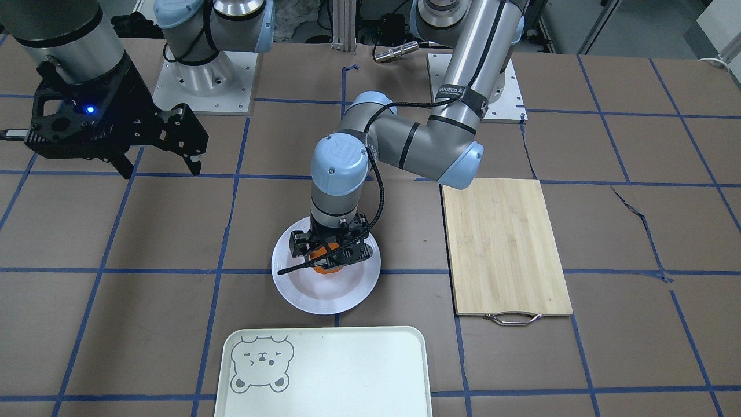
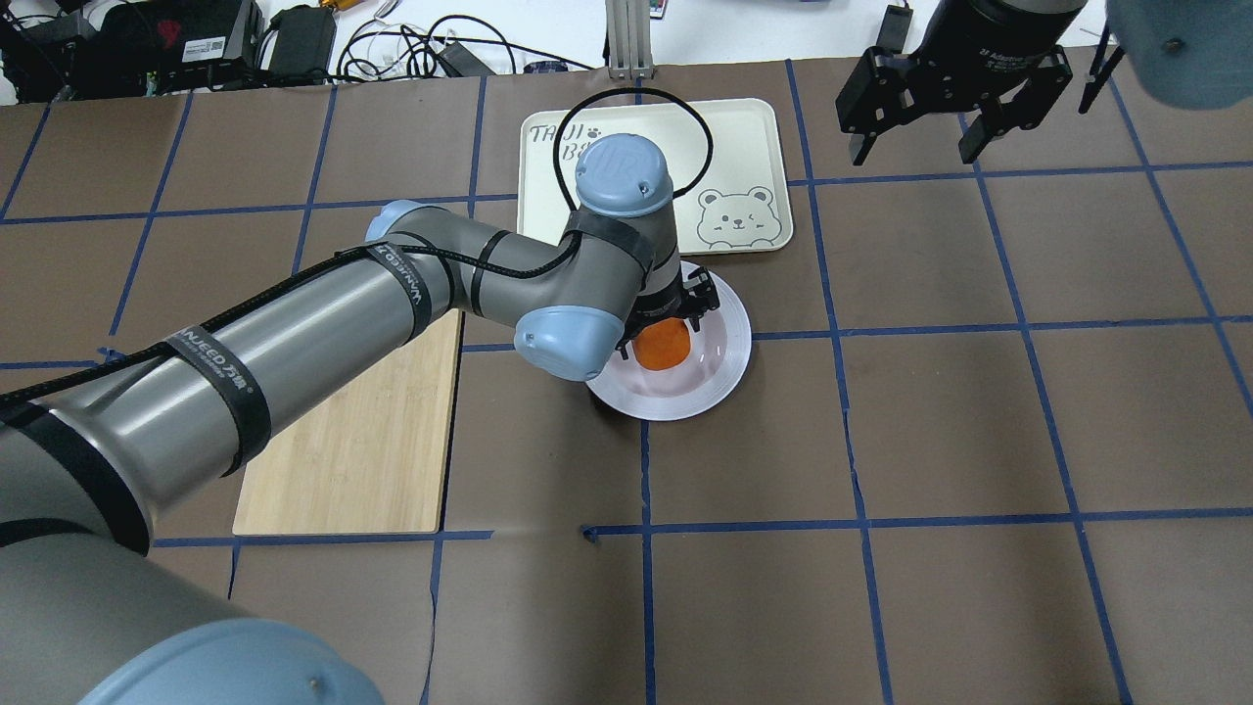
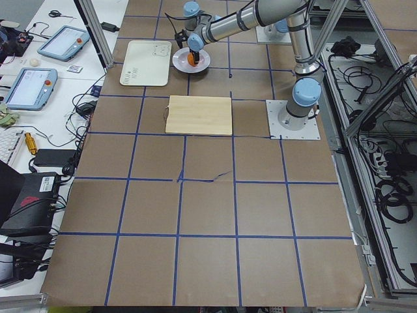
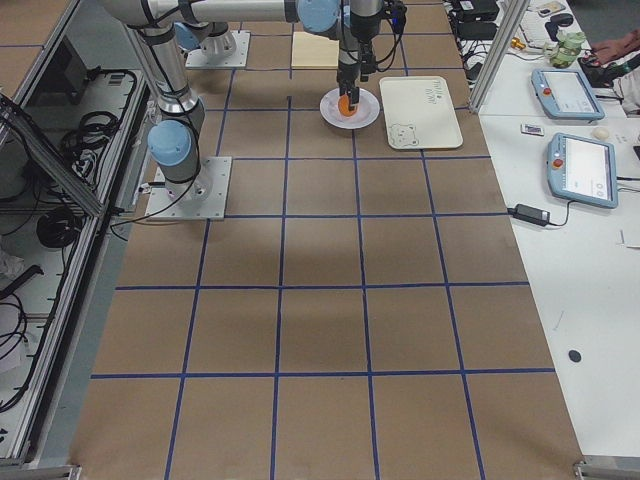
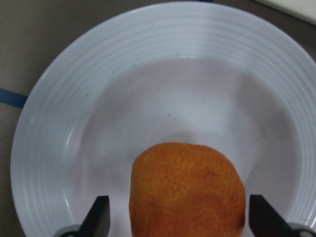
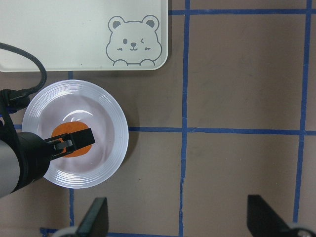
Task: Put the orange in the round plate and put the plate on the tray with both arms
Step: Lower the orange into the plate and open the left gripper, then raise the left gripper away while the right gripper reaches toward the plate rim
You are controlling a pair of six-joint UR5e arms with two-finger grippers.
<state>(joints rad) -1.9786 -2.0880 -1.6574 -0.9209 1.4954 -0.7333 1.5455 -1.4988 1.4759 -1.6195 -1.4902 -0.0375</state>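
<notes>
The orange (image 5: 187, 192) rests in the well of the round plate (image 5: 148, 49), a white ribbed plate (image 1: 312, 298) on the table just short of the tray (image 1: 347, 370). My left gripper (image 1: 327, 256) points straight down over the plate, open, one finger on each side of the orange (image 2: 662, 345) with a small gap to the fruit. My right gripper (image 1: 162, 172) hangs open and empty high above the table, off to the side of the plate (image 6: 111, 116) and the tray (image 6: 59, 34). The cream tray carries a bear face in one corner.
A bamboo cutting board (image 1: 503, 243) with a metal handle lies beside the plate, under my left arm's forearm (image 2: 294, 343). Brown paper with blue tape lines covers the table. Cables and tablets sit beyond the table's far edge (image 2: 392, 49).
</notes>
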